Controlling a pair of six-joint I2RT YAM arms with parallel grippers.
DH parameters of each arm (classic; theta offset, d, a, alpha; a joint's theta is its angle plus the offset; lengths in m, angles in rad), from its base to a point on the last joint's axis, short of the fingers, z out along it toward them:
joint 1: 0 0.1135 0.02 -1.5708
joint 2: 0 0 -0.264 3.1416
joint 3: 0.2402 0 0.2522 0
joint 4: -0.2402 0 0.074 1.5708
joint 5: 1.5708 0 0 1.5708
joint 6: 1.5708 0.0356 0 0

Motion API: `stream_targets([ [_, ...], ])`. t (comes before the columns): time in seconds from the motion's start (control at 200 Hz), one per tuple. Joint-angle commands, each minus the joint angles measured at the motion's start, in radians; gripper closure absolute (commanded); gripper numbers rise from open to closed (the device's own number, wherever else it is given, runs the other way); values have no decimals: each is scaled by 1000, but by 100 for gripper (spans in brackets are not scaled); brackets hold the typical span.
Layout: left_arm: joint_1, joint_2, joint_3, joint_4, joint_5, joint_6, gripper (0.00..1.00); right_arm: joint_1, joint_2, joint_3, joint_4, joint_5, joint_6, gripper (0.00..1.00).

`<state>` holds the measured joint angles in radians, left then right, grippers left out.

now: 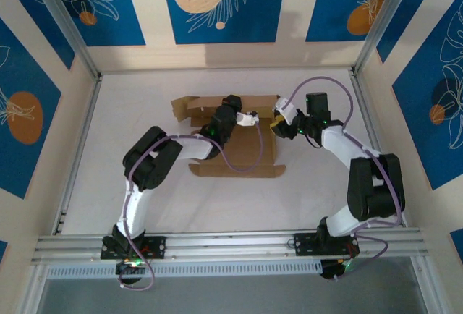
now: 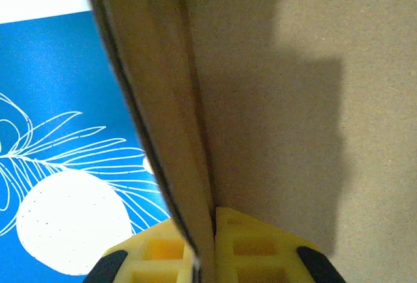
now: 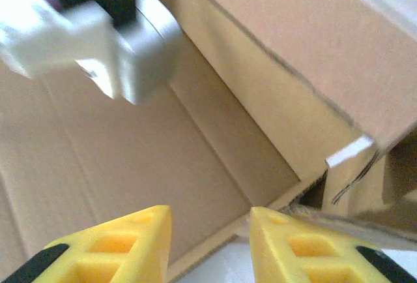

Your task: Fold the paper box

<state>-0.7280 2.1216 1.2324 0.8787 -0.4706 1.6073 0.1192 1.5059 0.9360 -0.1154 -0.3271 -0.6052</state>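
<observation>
The paper box (image 1: 242, 147) is a plain brown cardboard mailer lying mid-table, its back wall raised and a front flap flat toward me. My left gripper (image 1: 249, 119) reaches over the box and is shut on an upright cardboard wall (image 2: 176, 133), which stands pinched between the yellow fingers (image 2: 247, 244). My right gripper (image 1: 278, 124) hovers at the box's right edge, open, its yellow fingers (image 3: 130, 244) spread above the right rim. The box floor (image 3: 130, 165) and inner wall (image 3: 260, 113) lie beyond them, with the left gripper's grey body (image 3: 117, 42) blurred at the upper left.
White tabletop (image 1: 145, 90) surrounds the box. Blue patterned panels (image 1: 217, 3) wall the cell at the back and sides. A metal rail (image 1: 231, 245) carries both arm bases at the near edge. Purple cables (image 1: 242, 162) loop over the box.
</observation>
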Motion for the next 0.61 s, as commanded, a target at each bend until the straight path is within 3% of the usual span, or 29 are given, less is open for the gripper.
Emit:
stream_targets([
  [0.0,15,53,0,-46,57,57,100,-58,-122,-4,4,-127,32,63],
  [0.17,17,52,-16,-39,102,73,100,-153,-161,-48,91,-66,93,67],
  [0.28,16,52,-22,-40,107,86,100,-185,-110,-42,133,106,86,71],
  [0.365,15,48,-27,-38,110,93,100,-202,-29,0,105,167,63,75],
  [0.6,16,32,-32,-64,130,108,100,-181,126,67,42,32,-24,71],
])
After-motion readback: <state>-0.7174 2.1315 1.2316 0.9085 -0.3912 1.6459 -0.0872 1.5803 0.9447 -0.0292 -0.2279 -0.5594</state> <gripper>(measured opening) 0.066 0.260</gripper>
